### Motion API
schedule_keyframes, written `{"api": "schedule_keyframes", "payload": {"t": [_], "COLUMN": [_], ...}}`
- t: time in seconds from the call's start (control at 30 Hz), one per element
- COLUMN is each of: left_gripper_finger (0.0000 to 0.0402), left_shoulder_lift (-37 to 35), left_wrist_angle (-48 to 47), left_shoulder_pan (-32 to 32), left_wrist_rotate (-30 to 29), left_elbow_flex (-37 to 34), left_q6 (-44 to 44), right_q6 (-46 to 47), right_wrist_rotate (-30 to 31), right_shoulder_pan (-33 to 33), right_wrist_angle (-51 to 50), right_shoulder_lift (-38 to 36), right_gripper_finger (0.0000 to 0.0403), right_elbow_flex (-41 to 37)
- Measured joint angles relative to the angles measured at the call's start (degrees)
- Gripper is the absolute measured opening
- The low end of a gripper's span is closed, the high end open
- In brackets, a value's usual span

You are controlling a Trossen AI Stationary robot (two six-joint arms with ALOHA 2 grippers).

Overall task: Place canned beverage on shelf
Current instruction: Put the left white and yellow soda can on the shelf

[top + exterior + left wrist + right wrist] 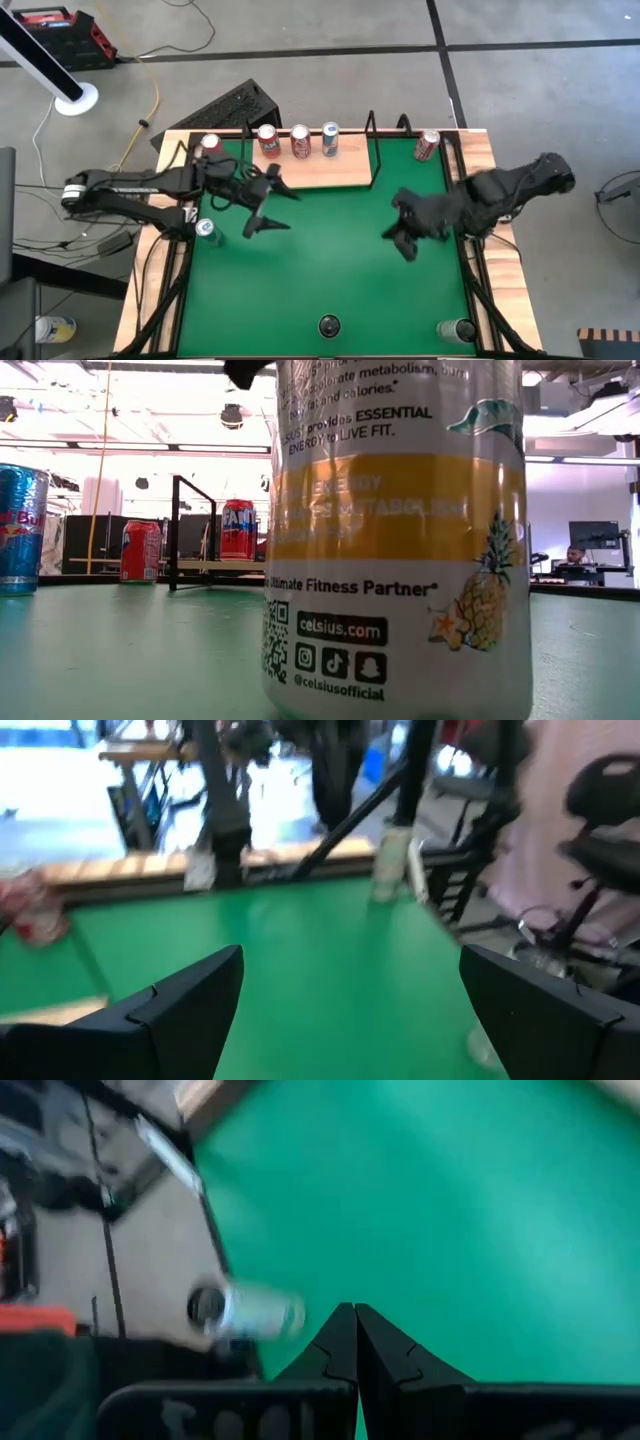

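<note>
Left gripper [268, 208] hovers over the green table [330, 250] just near of the shelf [345, 172], fingers spread wide, holding nothing. Right gripper [403, 236] sits mid-right over the table, fingers pressed together, empty. Three cans [299, 141] stand in a row on the shelf's far edge. More cans stand off it: far-left corner [209, 146], far-right [427, 145], left edge [207, 230].

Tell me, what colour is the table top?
Green, the table top, clearest in the high view.

Bare green table [330, 270] centre, three cans [299, 141] crowding shelf [330, 172] back edge, front free.
</note>
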Motion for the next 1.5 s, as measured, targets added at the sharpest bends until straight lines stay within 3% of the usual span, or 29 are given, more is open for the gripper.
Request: {"api": "schedule_keyframes", "payload": {"t": [0.2,0.4,0.5,0.67,0.97,1.5], "left_gripper_finger": [0.0357,0.0357,0.0357,0.0357,0.0357,0.0357], "left_shoulder_lift": [5.35,12.5,17.9,27.0,38.17,43.79], "left_wrist_angle": [14.81,21.4,21.25,18.38,-3.76,-3.22], "left_shoulder_pan": [-9.48,-24.38,-29.81,-36.05,-41.5,-41.25], "left_wrist_rotate": [-4.31,-25.38,-35.21,-43.25,-48.52,-40.98], "left_elbow_flex": [0.02,3.67,8.52,18.31,31.95,29.94], "left_q6": [0.43,7.68,2.37,-6.65,-10.76,-6.56], "right_q6": [5.32,-3.66,-9.29,-12.86,-9.71,-8.44], "right_wrist_rotate": [5.52,7.57,7.58,7.62,11.93,13.2], "right_shoulder_pan": [10.22,17.96,21.2,24.47,27.71,24.76], "right_wrist_angle": [-4.29,-4.68,-4.64,-4.45,-2.72,4.73], "right_shoulder_lift": [3.14,6.41,6.82,6.43,6.11,6.27], "right_gripper_finger": [0.0024,0.003,0.0028,0.0026,0.0029,0.0028], "right_elbow_flex": [-0.02,-0.02,-0.07,-0.18,-0.22,-0.22]}}
